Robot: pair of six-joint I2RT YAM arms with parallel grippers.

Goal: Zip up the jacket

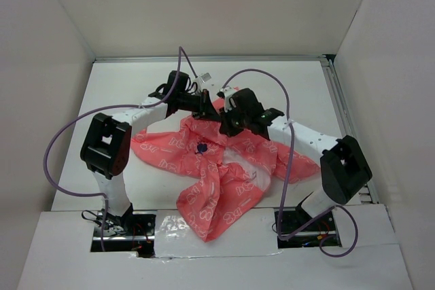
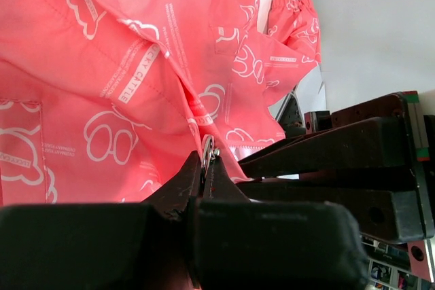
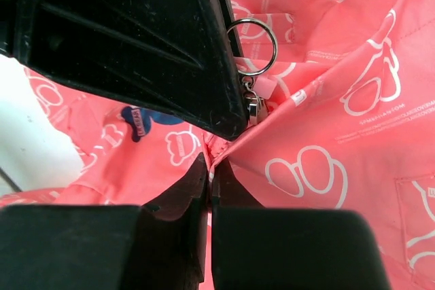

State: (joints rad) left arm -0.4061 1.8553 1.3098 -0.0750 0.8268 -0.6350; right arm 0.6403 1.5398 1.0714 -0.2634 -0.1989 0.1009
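Observation:
The coral-pink jacket (image 1: 224,188) with white outline print lies crumpled on the white table, its dark blue chest mark (image 1: 202,147) facing up. Both grippers meet at its far end. My left gripper (image 1: 204,109) is shut on the zipper's metal pull ring (image 2: 208,149), which sticks out between the fingertips (image 2: 183,181). My right gripper (image 1: 228,124) sits just beside it, shut on the jacket's zipper seam (image 3: 216,155) right below the silver slider (image 3: 255,108). In the right wrist view the ring (image 3: 252,39) hangs against the left finger (image 3: 156,45).
White walls enclose the table (image 1: 136,86) on three sides. A metal rail (image 1: 340,113) runs along the right edge. Purple cables (image 1: 58,137) loop from both arms above the jacket. One sleeve (image 1: 299,168) spreads toward the right arm.

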